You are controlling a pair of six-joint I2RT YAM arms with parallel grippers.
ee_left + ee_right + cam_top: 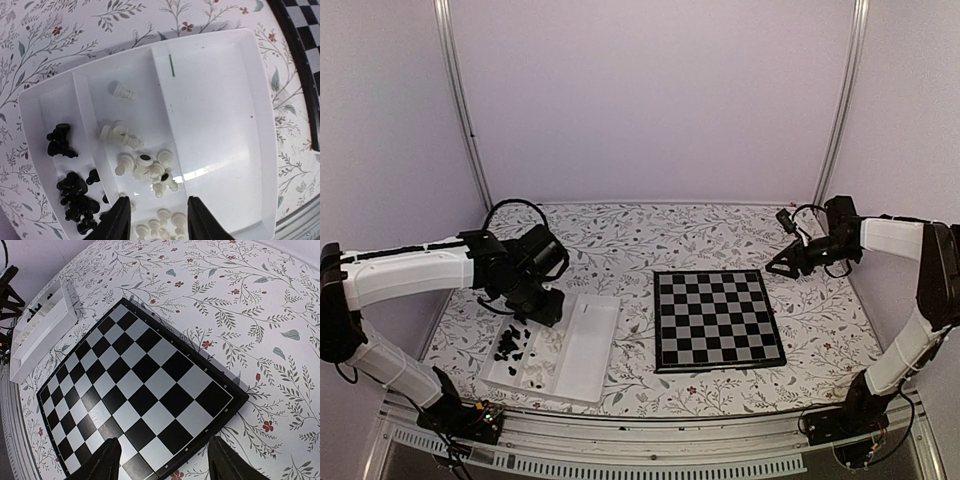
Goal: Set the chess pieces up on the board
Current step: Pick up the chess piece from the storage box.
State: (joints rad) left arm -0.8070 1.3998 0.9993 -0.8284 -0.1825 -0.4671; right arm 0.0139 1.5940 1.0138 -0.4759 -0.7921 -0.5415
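The board (pixel 718 318) lies flat at the middle right of the table, and no piece stands on its squares. The chess pieces lie in a white tray (pixel 592 345): black ones (pixel 75 192) in its left compartment, cream-white ones (pixel 145 165) in the middle one. My left gripper (pixel 160 222) hangs over the white heap with its jaws apart, and loose white pieces show below the gap. It sits at the tray's far end (pixel 542 300) in the top view. My right gripper (pixel 162 465) stands open and empty above the board's (pixel 135 385) corner, near its far right edge (pixel 788 262).
The tray's wide right compartment (pixel 220 125) holds only a thin green stick (pixel 172 65). A flowered cloth (pixel 620 240) covers the table. Metal posts (pixel 465 110) stand at the back corners, and a rail (pixel 640 440) runs along the near edge.
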